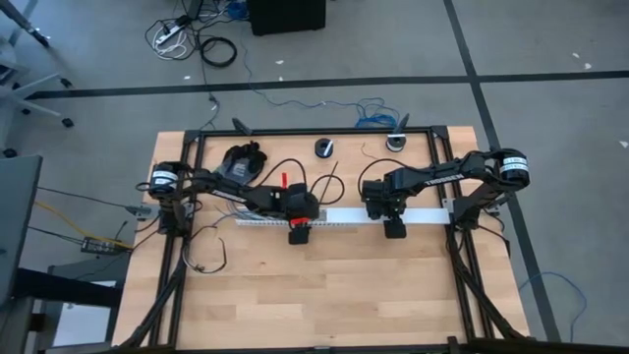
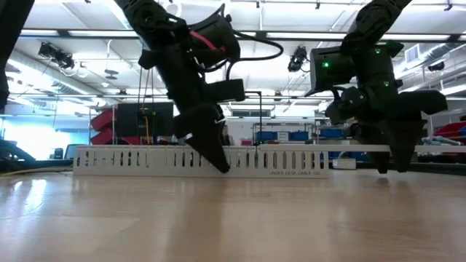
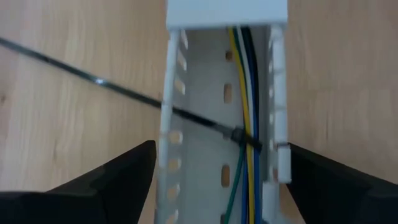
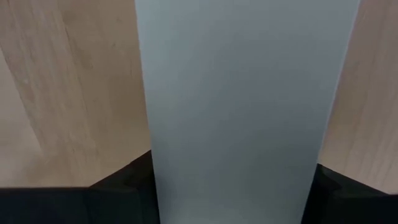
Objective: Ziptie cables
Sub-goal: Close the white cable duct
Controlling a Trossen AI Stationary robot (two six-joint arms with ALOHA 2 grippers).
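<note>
Left gripper [image 3: 217,186], jaws spread wide, straddles the white slotted duct [image 1: 339,218] near its middle, one dark finger [image 3: 109,180] outside each wall and neither visibly touching it; nothing is held. Between those fingers the cables [image 3: 247,106] lie along the duct floor as a bundle of yellow, blue, green and dark strands, already circled by a black zip tie [image 3: 239,135] whose long free tail [image 3: 93,81] runs out through the open top and over the wall, above the wooden table [image 1: 344,295]. Right gripper [image 4: 236,186] sits farther along, closed across the covered stretch of the duct [image 4: 242,93] with a finger pressed to each side, apparently steadying it. Judged from this arrangement, the loop is threaded but perhaps not yet snug, so the step in hand is tensioning or releasing the tie. To do it well, the left arm should take the tail close to the duct, draw it in line with the tie's head rather than sideways against the wall edge, and keep its fingers clear of the thin walls. Right-hand bracing should persist so the light duct does not slide. Whether the loop encloses every strand cannot be told.
</note>
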